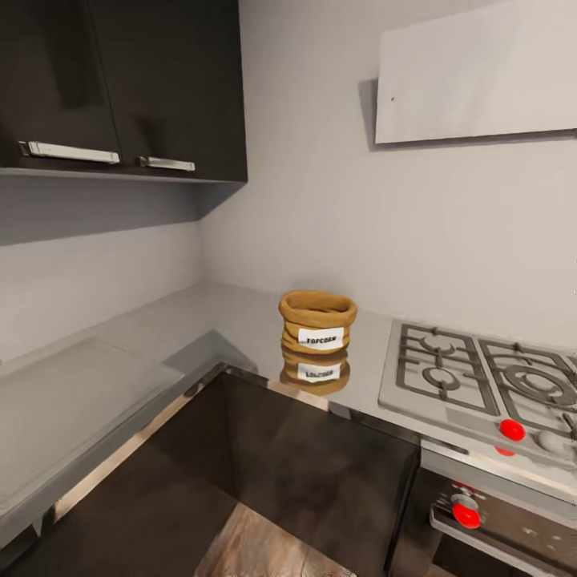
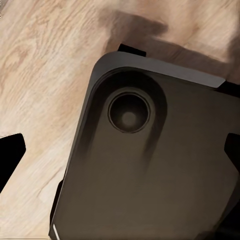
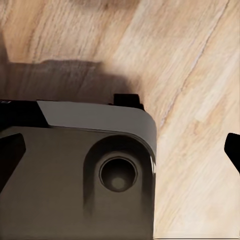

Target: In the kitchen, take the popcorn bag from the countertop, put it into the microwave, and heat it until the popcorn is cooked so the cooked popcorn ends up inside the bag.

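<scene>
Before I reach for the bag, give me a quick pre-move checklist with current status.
1. Bag located: ok. The popcorn bag stands upright on the countertop, left of the hob.
2. Space around the bag: ok. Nothing touches it on the slab.
3. Bag contents: cannot tell, the inside is hidden behind its rolled rim.
4. Microwave located: not ok, it has yet to be found.
5. Arms raised toward the counter: not ok. Both wrist cameras look down at the robot's base and the wood floor.
6. Grippers open: cannot tell. Dark finger tips sit at the frame edges, with nothing between them.
</scene>
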Available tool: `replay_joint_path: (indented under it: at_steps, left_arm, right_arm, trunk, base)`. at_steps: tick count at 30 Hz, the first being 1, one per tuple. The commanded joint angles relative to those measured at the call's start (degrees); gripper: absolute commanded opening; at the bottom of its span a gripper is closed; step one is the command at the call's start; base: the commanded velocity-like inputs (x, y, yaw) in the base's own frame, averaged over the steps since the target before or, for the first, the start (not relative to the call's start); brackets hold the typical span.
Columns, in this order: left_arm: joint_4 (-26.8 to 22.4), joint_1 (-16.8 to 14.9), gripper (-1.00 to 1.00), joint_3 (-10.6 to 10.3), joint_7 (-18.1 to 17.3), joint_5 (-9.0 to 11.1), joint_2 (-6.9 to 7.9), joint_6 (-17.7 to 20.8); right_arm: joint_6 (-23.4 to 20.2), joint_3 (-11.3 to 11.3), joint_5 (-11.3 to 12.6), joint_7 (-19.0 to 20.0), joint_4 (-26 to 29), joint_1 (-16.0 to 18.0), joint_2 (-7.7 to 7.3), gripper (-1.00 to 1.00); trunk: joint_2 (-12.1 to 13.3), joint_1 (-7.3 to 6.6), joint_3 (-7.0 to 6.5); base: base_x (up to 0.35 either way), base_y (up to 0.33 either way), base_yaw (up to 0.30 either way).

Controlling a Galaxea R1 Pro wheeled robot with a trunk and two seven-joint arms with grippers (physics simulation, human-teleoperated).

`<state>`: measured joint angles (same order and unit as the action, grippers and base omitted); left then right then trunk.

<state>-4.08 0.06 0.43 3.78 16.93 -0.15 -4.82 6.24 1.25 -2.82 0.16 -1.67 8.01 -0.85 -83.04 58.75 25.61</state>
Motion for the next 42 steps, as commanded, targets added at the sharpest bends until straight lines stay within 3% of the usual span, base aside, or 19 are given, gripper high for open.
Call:
replay_joint_path:
  at_steps: [1, 8, 17, 20, 22, 42]
  left_arm:
    - [-0.1, 0.0, 1.00, 0.0, 0.2, 0.2, -0.02, -0.1]
    - [-0.1, 0.0, 1.00, 0.0, 0.2, 0.2, -0.02, -0.1]
    - [-0.1, 0.0, 1.00, 0.1, 0.6, 0.4, -0.11, -0.2]
    - [-0.1, 0.0, 1.00, 0.1, 2.5, 4.6, -0.11, -0.3]
    - [-0.1, 0.0, 1.00, 0.0, 4.4, 5.8, -0.22, -0.3]
    - [0.0, 0.0, 1.00, -0.2, 5.5, 6.2, -0.81, -0.4]
  right_arm:
    - [0.3, 0.2, -0.3, 0.0, -0.2, 0.1, -0.02, 1.00]
    - [0.4, 0.1, -0.3, 0.0, -0.2, 0.1, -0.07, 1.00]
    - [0.5, 0.1, -0.3, -0.1, -0.2, 0.1, -0.03, 1.00]
    - [0.7, 0.1, -0.3, -0.1, -0.2, 0.1, -0.03, 1.00]
    - [0.7, 0.1, -0.3, 0.0, -0.2, 0.1, -0.09, 1.00]
    - [-0.2, 0.4, -0.1, 0.5, -0.2, 0.1, 0.15, 1.00]
  trunk:
    - [0.0, -0.03, 0.05]
    - [0.0, -0.03, 0.05]
    - [0.0, -0.03, 0.05]
    - [0.0, -0.03, 0.05]
    - [0.0, -0.03, 0.05]
    - [8.0, -4.42, -3.54]
  base:
    - [-0.271, 0.000, -0.001]
    - [-0.262, 0.000, 0.000]
    - [-0.020, 0.000, 0.000]
    - [0.000, 0.000, 0.000]
    - [0.000, 0.000, 0.000]
    - [0.000, 0.000, 0.000]
